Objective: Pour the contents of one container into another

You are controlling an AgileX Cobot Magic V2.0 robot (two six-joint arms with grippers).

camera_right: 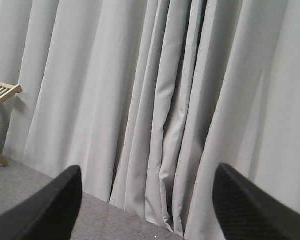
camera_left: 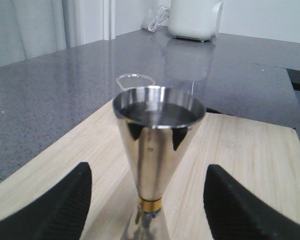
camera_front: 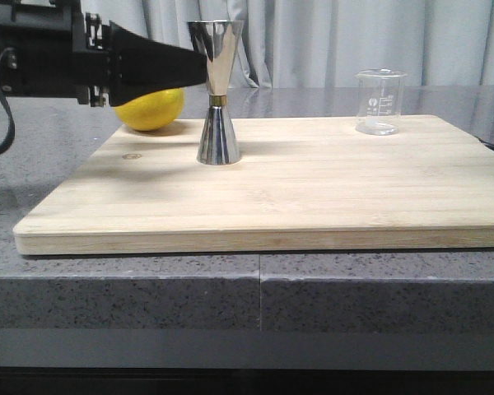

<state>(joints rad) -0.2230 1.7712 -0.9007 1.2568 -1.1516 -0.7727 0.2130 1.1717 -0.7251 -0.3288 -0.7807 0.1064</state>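
Observation:
The steel jigger (camera_front: 216,90) with a gold band at its waist stands upright on the left half of the wooden board (camera_front: 313,197). My left gripper (camera_front: 199,64) reaches in from the left at the height of the jigger's upper cone. In the left wrist view the jigger (camera_left: 157,145) stands between the two black fingers (camera_left: 65,205), with gaps on both sides, so the left gripper (camera_left: 149,169) is open. The clear glass beaker (camera_front: 381,101) stands upright at the board's far right; its rim (camera_left: 135,78) shows behind the jigger. My right gripper (camera_right: 147,172) is open, empty and faces a curtain.
A yellow lemon (camera_front: 151,109) lies at the board's far left corner, just under my left arm. The board rests on a grey speckled counter (camera_front: 148,288). A white appliance (camera_left: 195,19) stands far back on the counter. A wooden rack (camera_right: 0,95) shows beside the curtain.

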